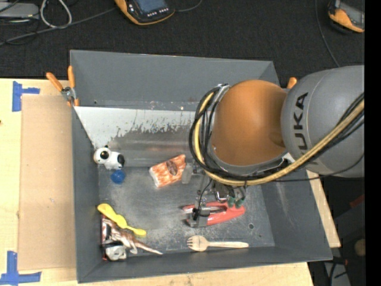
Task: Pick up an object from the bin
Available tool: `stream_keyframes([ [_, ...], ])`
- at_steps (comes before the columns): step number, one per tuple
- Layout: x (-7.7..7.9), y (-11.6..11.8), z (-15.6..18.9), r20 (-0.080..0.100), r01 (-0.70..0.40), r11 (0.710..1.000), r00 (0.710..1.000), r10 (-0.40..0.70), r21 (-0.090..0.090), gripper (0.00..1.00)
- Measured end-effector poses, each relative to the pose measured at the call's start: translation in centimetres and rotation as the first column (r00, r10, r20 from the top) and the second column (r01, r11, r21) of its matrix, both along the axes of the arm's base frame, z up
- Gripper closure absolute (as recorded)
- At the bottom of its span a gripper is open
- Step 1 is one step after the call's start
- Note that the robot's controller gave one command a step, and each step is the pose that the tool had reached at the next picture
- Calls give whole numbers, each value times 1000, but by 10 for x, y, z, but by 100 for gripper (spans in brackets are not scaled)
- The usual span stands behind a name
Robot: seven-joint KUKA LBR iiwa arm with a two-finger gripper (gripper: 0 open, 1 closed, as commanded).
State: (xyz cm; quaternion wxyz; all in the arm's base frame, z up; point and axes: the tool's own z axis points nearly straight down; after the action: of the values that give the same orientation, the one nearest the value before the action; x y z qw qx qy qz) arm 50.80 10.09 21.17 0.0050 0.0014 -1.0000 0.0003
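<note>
The gripper [201, 212] was down at the floor of the grey bin [172, 76], right of the middle, below the arm's orange cover [247, 124]. It sat at the left end of a red-handled tool [229, 214] lying flat there, and from where I stood I couldn't tell whether the claw was apart or together. A pale wooden fork [217, 243] lay just in front of the tool, an orange-and-white packet [168, 170] behind it to the left. A black-and-white toy [107, 157], a blue ball [118, 176] and a yellow propeller-shaped piece [119, 218] lay along the left side.
</note>
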Motion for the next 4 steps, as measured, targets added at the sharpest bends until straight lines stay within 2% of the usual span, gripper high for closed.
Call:
stream_keyframes([
  [1, 2, -1, 4, 8, 3, 1000, 1000, -3, 1, 0],
  [2, -8, -42, -44, 9, -118, 993, 993, 118, 2, 0],
  [3, -36, -35, -94, 9, -149, 989, 989, 149, 4, 0],
  [4, 2, -82, -126, 17, -346, 938, 938, 346, 1, 0],
])
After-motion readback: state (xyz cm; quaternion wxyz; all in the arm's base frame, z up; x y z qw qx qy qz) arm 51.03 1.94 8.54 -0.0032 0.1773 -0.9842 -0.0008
